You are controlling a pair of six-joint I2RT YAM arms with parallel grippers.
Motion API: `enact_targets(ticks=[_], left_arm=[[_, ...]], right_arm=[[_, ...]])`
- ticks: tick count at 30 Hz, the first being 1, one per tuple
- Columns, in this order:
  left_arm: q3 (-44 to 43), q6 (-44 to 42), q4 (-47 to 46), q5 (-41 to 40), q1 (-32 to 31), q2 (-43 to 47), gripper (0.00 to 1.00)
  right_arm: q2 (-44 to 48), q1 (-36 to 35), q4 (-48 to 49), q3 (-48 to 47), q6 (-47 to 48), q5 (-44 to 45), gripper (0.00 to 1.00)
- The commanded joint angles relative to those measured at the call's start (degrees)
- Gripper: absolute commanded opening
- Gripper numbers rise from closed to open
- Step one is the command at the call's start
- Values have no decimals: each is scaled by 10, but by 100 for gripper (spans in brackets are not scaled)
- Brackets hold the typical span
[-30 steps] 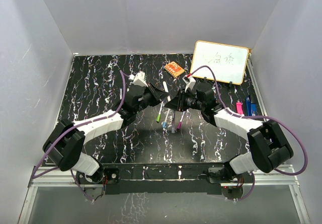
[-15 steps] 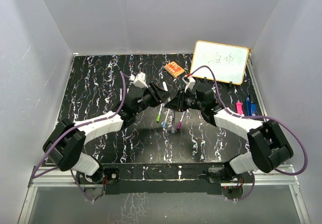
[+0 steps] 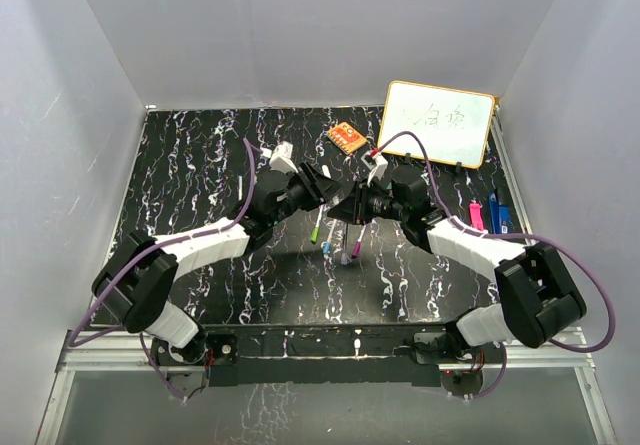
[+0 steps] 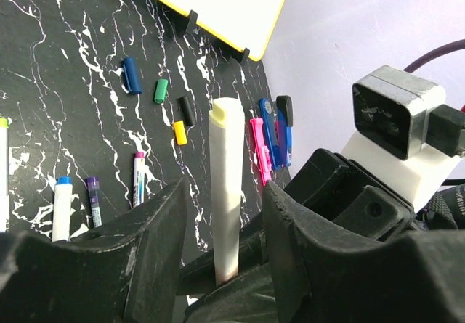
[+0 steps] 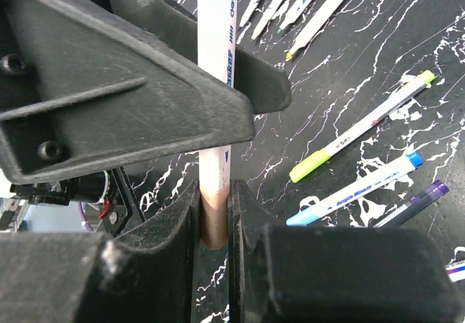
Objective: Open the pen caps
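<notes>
A white marker barrel (image 4: 225, 170) with a brown cap (image 5: 213, 221) is held in the air between my two grippers. My right gripper (image 5: 214, 196) is shut on the brown cap; in the top view it (image 3: 352, 206) is at the table's middle. My left gripper (image 4: 225, 192) is open, with its fingers on either side of the barrel and a gap on each side; in the top view it (image 3: 322, 186) faces the right one. Loose caps lie on the table: blue (image 4: 131, 75), green (image 4: 160, 91), black (image 4: 187, 109), yellow (image 4: 179, 132).
Capped markers lie below the grippers: green-capped (image 5: 312, 165), light-blue-capped (image 5: 314, 214), purple-capped (image 5: 434, 189). Several uncapped markers (image 5: 320, 9) lie farther off. A whiteboard (image 3: 437, 123) leans at the back right, with an orange notebook (image 3: 348, 137) beside it and pink and blue clips (image 4: 269, 138) nearby.
My left gripper has opened, and its fingers now straddle the marker barrel. The right gripper has stayed put, still holding the marker.
</notes>
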State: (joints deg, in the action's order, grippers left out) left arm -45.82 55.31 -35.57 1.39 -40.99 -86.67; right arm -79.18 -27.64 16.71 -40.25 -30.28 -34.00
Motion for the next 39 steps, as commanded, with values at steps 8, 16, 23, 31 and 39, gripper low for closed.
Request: enact_targets(ticks=[8, 16, 23, 31, 39], left_arm=[[-23, 0, -42, 10, 5, -2, 14], [-18, -12, -28, -22, 9, 16, 0], [-46, -72, 46, -68, 59, 55, 0], [-79, -121, 82, -92, 139, 55, 0], [-143, -138, 79, -68, 203, 4, 0]], right_arm=[[20, -2, 17, 3, 15, -20, 0], [17, -3, 6, 6, 16, -13, 0], [-1, -11, -25, 8, 32, -25, 0], [-6, -30, -45, 5, 49, -38, 0], [6, -41, -61, 10, 56, -28, 0]])
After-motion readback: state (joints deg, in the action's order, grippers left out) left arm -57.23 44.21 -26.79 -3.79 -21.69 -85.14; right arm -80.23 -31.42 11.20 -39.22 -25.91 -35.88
